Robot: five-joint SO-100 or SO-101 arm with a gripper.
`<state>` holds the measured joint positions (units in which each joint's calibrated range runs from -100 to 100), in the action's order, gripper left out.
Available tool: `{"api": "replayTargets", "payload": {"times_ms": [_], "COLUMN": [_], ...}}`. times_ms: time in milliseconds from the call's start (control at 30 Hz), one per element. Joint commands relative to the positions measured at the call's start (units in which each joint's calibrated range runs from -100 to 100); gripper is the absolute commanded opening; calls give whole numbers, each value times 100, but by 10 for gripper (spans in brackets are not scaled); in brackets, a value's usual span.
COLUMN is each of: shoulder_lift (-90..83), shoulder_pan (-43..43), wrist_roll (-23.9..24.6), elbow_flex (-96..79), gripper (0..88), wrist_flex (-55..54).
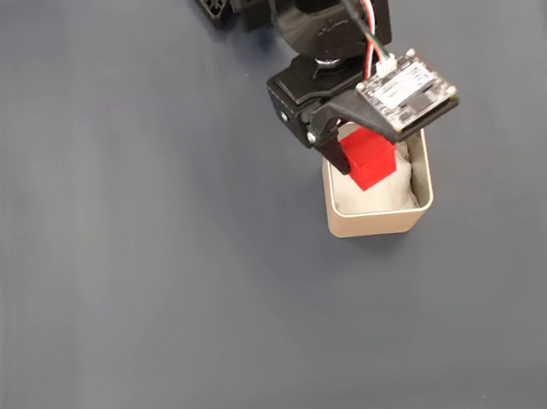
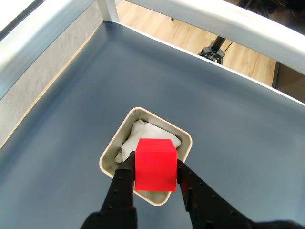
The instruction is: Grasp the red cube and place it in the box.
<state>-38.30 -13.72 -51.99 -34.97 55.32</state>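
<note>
Two black fingers (image 2: 123, 188) of the gripper (image 2: 155, 176) are closed against the left and right faces of the red cube (image 2: 155, 164), pinching it above the box (image 2: 183, 136). In the wrist view the cube has no long axis to speak of; one flat face looks toward the camera, its top edge roughly level, and it covers the near part of the box's opening. The white lining (image 2: 145, 136) shows crumpled behind it. In the fixed view the cube (image 1: 368, 157) sits over the box (image 1: 382, 220), turned slightly askew. The wrist camera board (image 1: 407, 91) hides the box's far rim and one finger, so whether the cube touches the lining is unclear
</note>
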Motion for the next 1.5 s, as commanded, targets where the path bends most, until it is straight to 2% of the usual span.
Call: {"api": "replayTargets", "payload": {"times_ms": [0,233,467,700,1233,1367,1467], "shoulder_lift": [-164,-251,-337,-424,-381,-363,-363], "shoulder_pan": [55,104,104,104,154,211,282], "wrist_roll": [15,34,-20,-63,10,5,20], "elbow_flex": [33,-3,-76,-176,-195,-222,-249], "gripper": [267,447,509,535,522,431,308], "wrist_flex": [-185,-308,-325,-349,-702,-702,-735]}}
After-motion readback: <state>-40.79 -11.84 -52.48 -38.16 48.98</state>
